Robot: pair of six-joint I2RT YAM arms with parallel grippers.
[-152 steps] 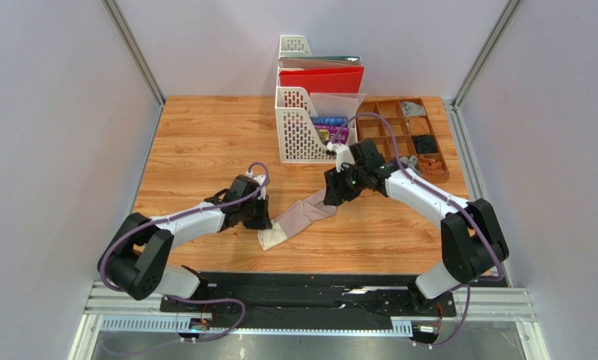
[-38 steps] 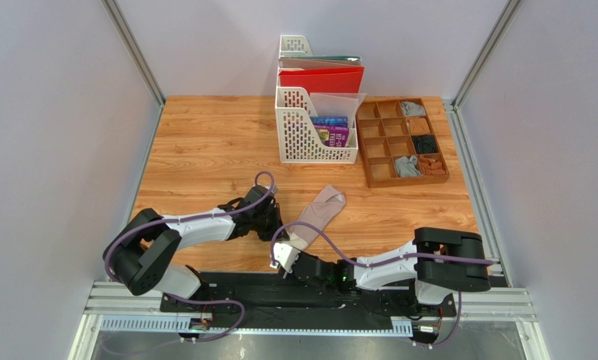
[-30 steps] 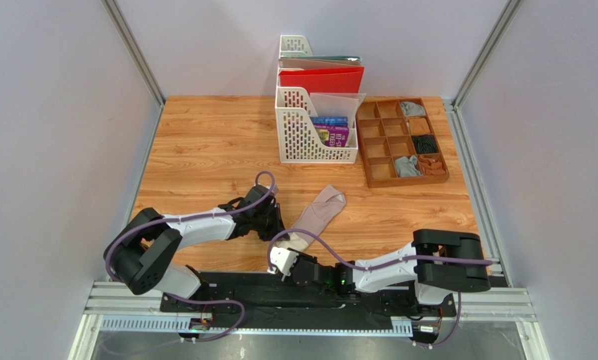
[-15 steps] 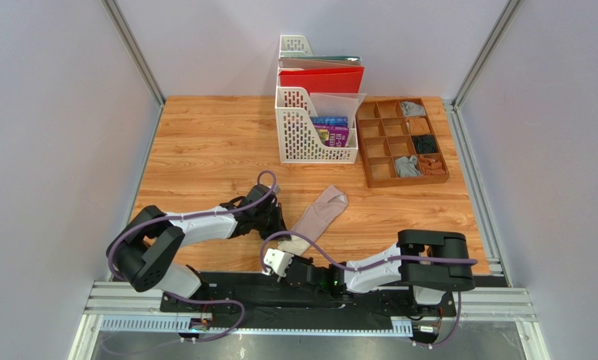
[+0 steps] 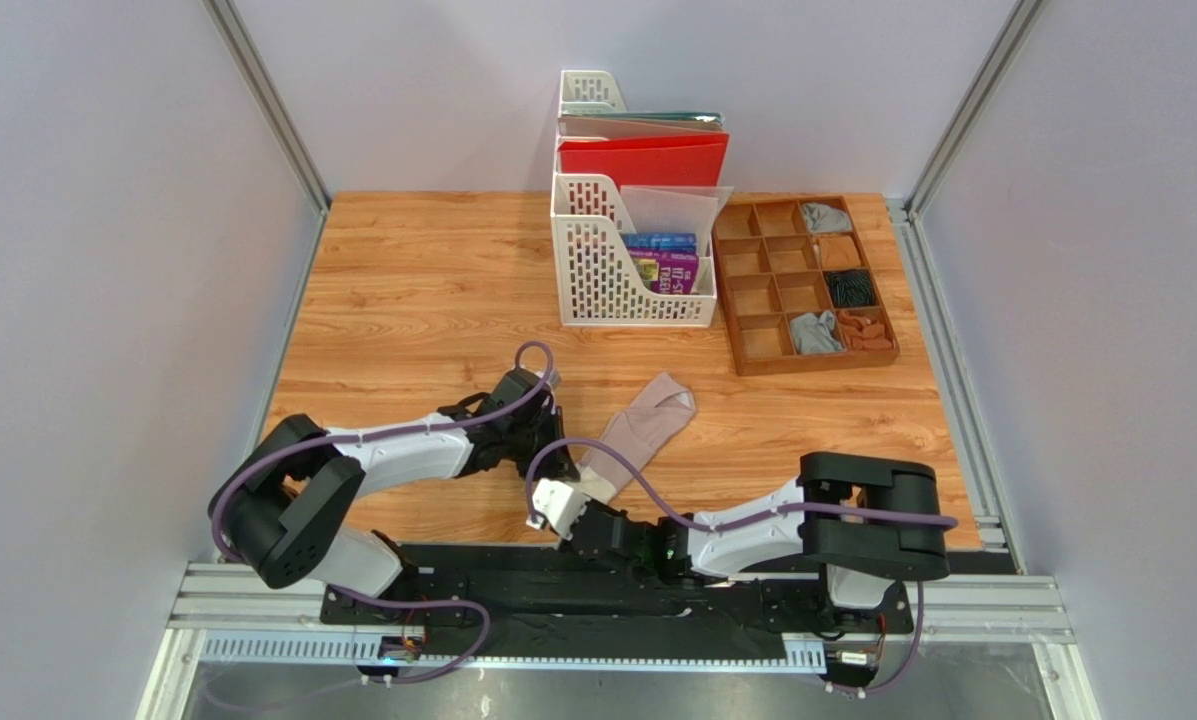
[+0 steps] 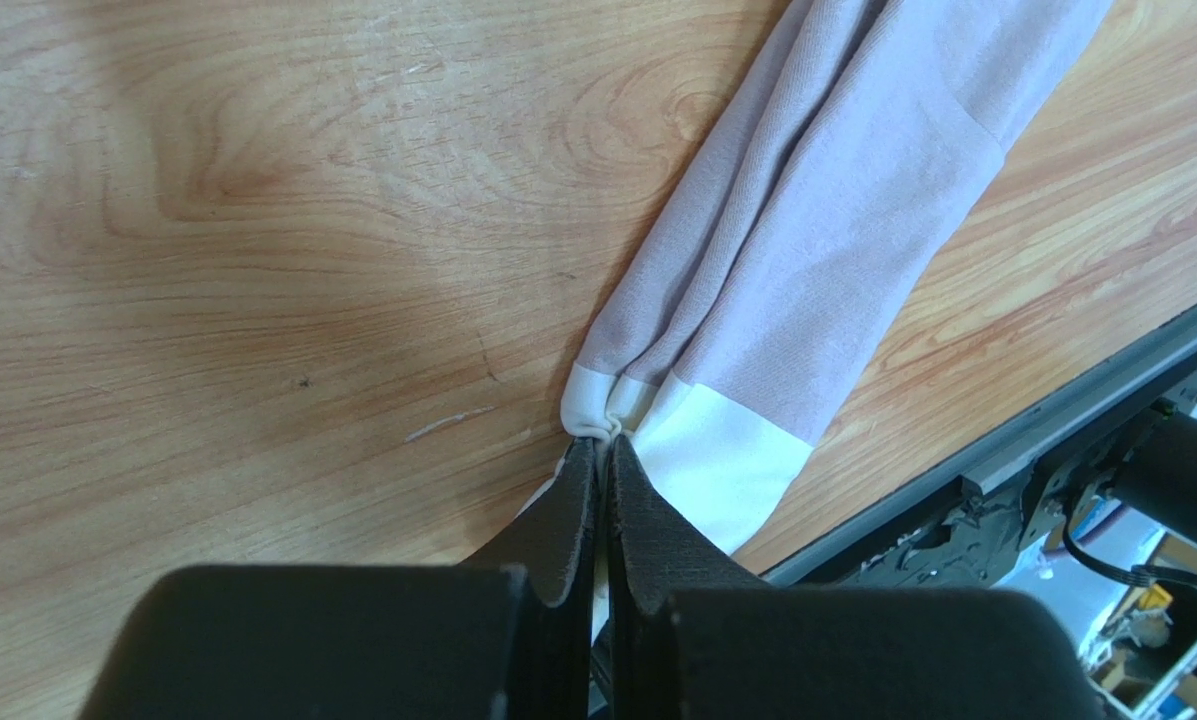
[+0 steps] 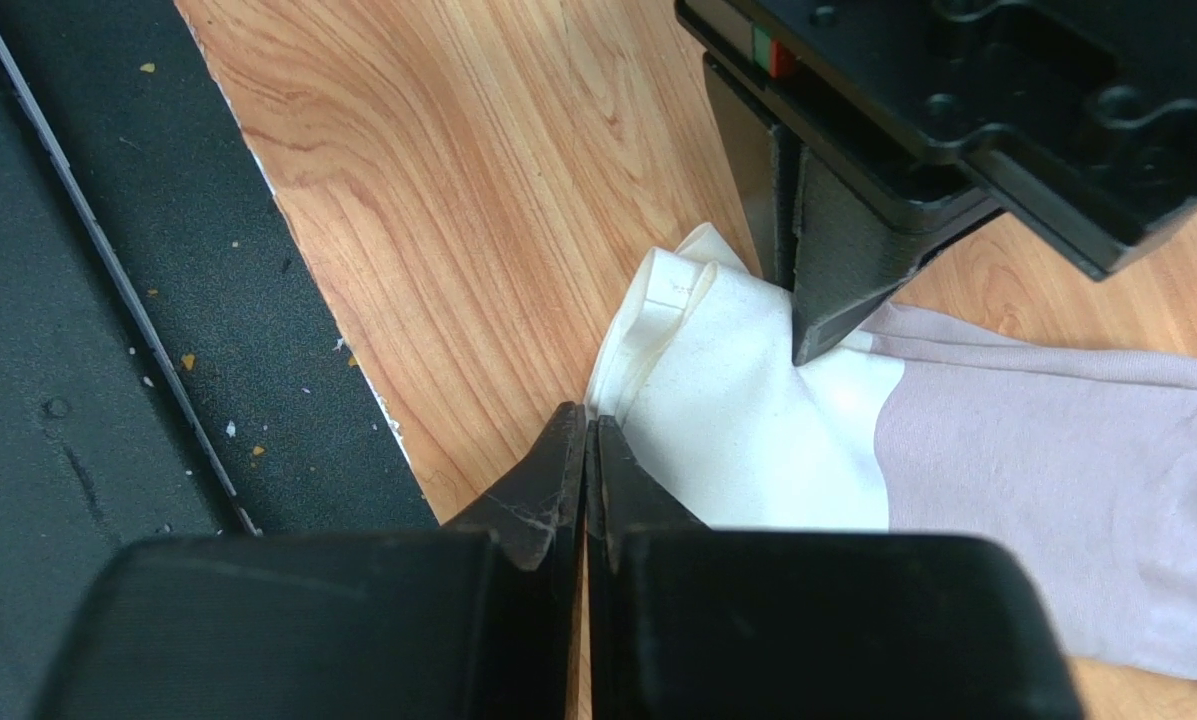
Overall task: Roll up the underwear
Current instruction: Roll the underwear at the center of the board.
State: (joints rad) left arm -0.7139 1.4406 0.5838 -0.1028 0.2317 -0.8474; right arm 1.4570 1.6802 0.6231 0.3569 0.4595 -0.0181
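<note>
The worktop (image 5: pixel 409 285) is carrying the pinkish-beige underwear (image 5: pixel 637 423) near its 6 o'clock edge, the cloth slanting from 1 toward 7 o'clock. The left jaws are pinching the cream band (image 6: pixel 724 458) at the 7 o'clock end. The right jaws are pressing together against that band's edge; whether they are gripping cloth, I cannot tell.

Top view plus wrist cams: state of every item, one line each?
underwear: lying flat, folded into a long strip, not rolled.
left gripper: shut on the underwear's cream edge.
right gripper: shut at the same cream edge; whether it holds cloth is unclear.
wooden tray: some compartments filled, others empty.
file rack: upright, loaded.
</note>
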